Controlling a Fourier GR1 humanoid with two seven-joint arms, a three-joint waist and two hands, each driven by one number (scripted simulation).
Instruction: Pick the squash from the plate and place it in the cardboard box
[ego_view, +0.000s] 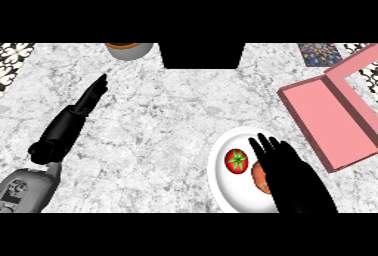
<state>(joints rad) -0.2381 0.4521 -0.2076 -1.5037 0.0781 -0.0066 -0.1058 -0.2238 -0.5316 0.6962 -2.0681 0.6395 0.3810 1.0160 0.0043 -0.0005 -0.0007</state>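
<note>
On the white round plate (225, 192) at the lower right of the grey-veined marble counter (162, 130) lies the orange squash (257, 176). Only its left edge shows, because the black right hand (295, 177) covers the rest. That hand's fingers (260, 145) are stretched out straight and slightly spread, so the hand is released, grasping nothing. Whether the palm touches the squash cannot be told. Just beside the squash, to its left on the same plate, sits a round red tomato with a green star-shaped top (236, 161), in plain sight. The plate's lower rim is cut off.

To the right of the plate, apart from it, lies the flat pink box (325, 125) with its lid raised. The view's right edge cuts off its far side.

At the left the black left hand (88, 97) is held flat above the counter, its fingers straight and together, released, its grey forearm (22, 190) partly out of view.

Along the top edge a grey pot with a brown inside (130, 50) and a black block (201, 56) are each cut off.
</note>
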